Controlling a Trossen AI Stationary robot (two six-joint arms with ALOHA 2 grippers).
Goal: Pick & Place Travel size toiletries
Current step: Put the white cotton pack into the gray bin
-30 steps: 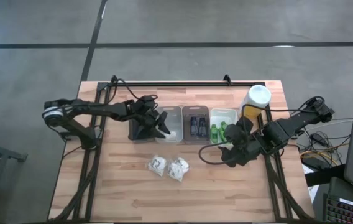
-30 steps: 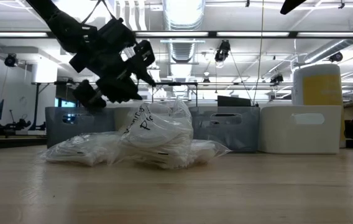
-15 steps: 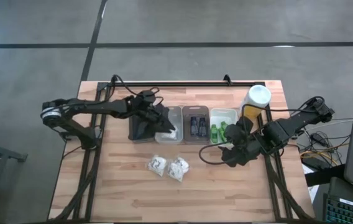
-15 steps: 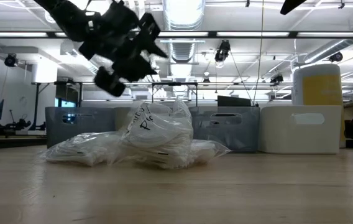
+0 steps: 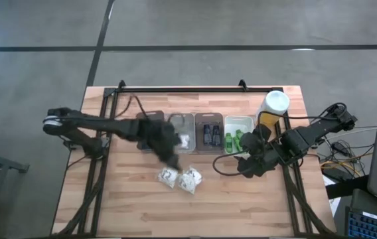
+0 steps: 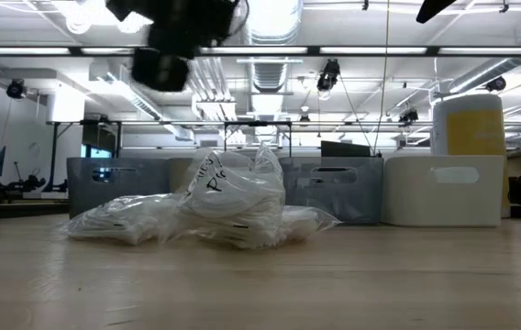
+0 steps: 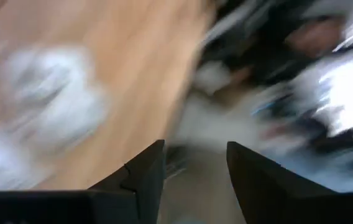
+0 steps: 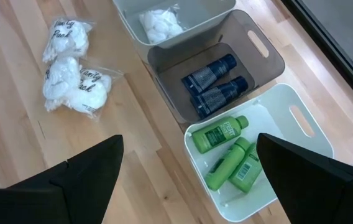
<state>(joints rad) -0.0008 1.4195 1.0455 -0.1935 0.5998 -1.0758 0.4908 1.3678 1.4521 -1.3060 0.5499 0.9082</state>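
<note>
Three white crinkly wrapped bundles (image 5: 179, 178) lay touching on the bare wooden table (image 5: 129, 212), with open board on every side of them. The left gripper (image 5: 169, 153) was moving high above the table, jaws narrowly parted and empty. Behind stood the trays: a pale one (image 8: 192, 14) held another white bundle (image 8: 160, 25), the grey one (image 8: 258, 57) two dark blue bottles (image 8: 212, 84), the white one (image 8: 301, 134) three bright green little bottles (image 8: 229, 153). The right gripper (image 5: 247, 166) waited near the table's right edge, fingers wide.

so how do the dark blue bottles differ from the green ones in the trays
The dark blue bottles number two and lie in the grey tray; the green bottles number three and lie in the white tray. The blue pair lies parallel; the green ones are splayed. All lie flat on their sides.
</note>
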